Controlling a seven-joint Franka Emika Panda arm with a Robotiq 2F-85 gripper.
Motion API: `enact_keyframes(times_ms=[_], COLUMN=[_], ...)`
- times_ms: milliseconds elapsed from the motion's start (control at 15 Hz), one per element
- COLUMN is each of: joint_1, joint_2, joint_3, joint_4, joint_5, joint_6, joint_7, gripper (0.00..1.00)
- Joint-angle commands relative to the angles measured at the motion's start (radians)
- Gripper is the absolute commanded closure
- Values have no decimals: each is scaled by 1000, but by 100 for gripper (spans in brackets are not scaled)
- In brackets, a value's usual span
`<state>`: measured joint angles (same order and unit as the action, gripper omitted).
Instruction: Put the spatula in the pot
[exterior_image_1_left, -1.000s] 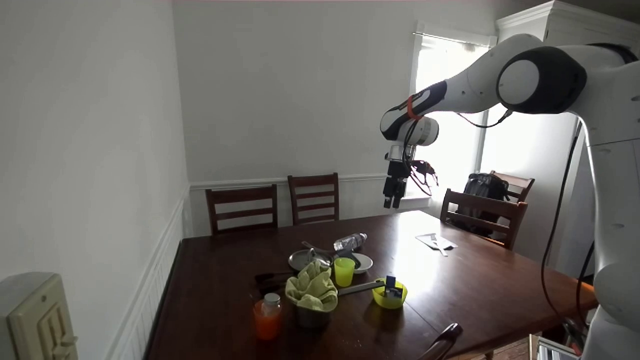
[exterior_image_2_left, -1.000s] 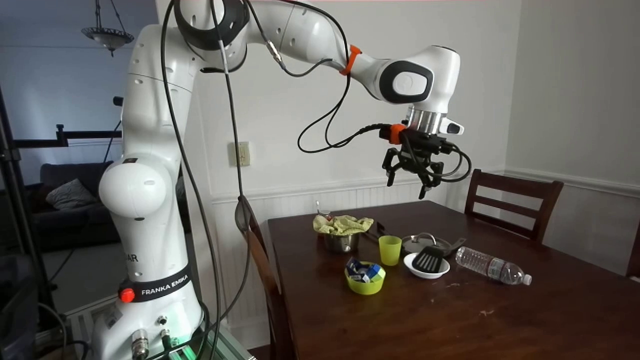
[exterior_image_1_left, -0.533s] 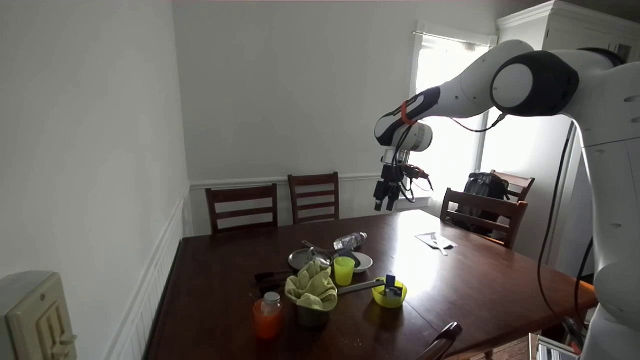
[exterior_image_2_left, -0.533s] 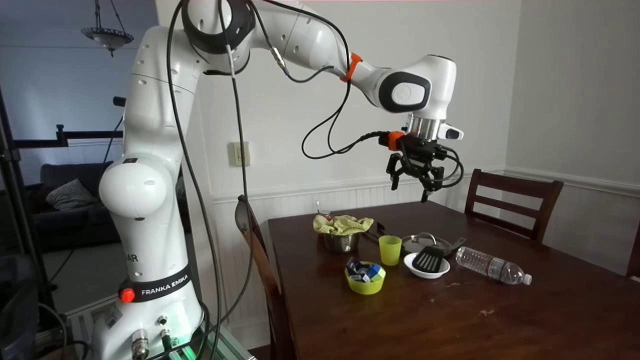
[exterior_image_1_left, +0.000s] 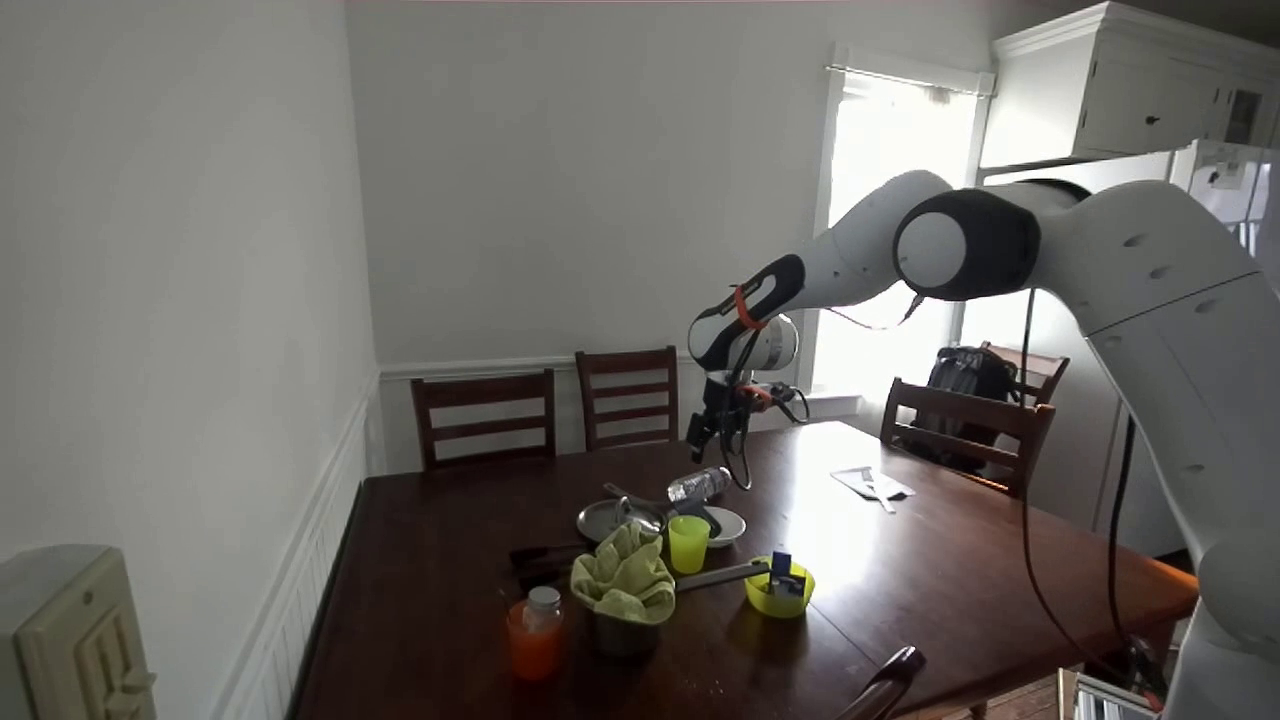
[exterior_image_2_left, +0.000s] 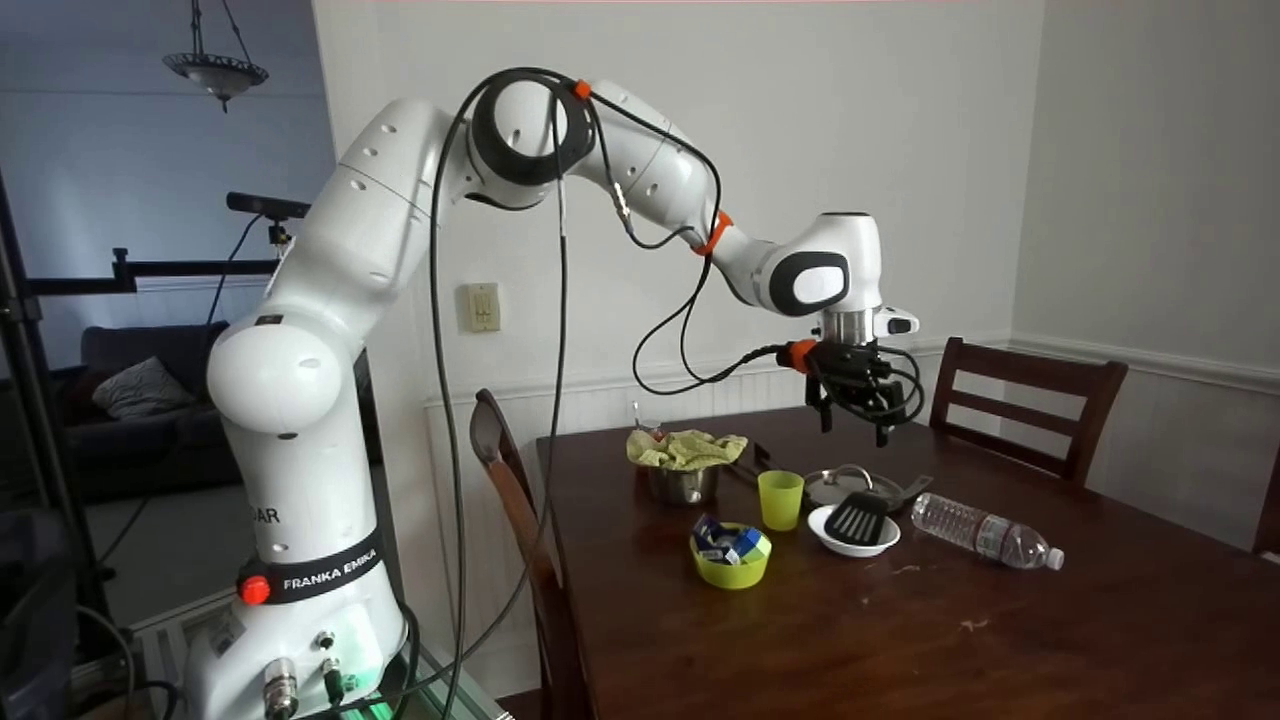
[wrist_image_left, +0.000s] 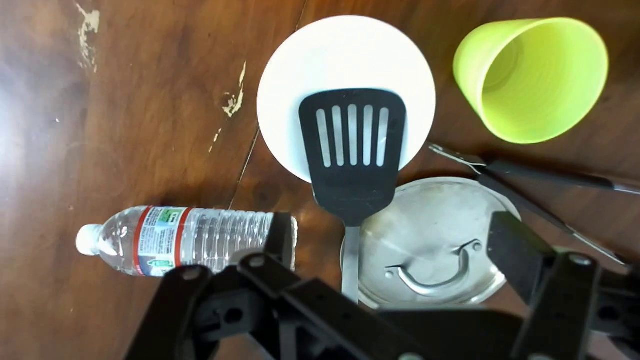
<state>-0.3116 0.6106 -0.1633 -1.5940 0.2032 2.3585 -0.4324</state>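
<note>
Black, with a slotted head, the spatula (wrist_image_left: 354, 192) lies with that end in a white bowl (wrist_image_left: 345, 55), and its grey handle (wrist_image_left: 351, 260) runs out over the edge of a metal lid (wrist_image_left: 420, 230); whether handle and lid touch, I cannot tell. The gripper (wrist_image_left: 392, 237) hangs above the table (exterior_image_2_left: 900, 640), its fingers (wrist_image_left: 280, 240) spread well apart, and in the wrist view the handle and most of the lid show in the gap between them. Near the handle a clear bottle (wrist_image_left: 210, 240) lies on its side, cap pointing away. A lime cup (wrist_image_left: 535, 80) stands upright just beside the white bowl. In both exterior views it comes between that bowl and the pot (exterior_image_2_left: 683, 487), whose mouth is covered by a bunched green cloth (exterior_image_2_left: 685, 450). Near the cup and pot, a yellow-green dish (exterior_image_2_left: 730, 576) holds blue packets (exterior_image_2_left: 715, 541). In an exterior view, an orange tumbler (exterior_image_1_left: 535, 650) stands just beside the pot, a silver-capped jar (exterior_image_1_left: 544, 602) showing above its rim.
</note>
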Motion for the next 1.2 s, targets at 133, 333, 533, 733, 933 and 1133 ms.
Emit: enact_keyframes(times_ms=[133, 333, 533, 733, 933, 1133], joint_1=[-109, -98, -108, -99, -113, -121], joint_2=[249, 221, 238, 298, 355, 405], joint_3=[101, 99, 103, 105, 131, 158], joint_4=[321, 252, 290, 314, 331, 346], joint_5=[-18, -33, -32, -29, -25, -28], joint_6=[-157, -105, -127, 29, 141, 202], joint_7=[-45, -23, -26, -6, -21, -23], gripper=[0, 0, 0, 0, 0, 0])
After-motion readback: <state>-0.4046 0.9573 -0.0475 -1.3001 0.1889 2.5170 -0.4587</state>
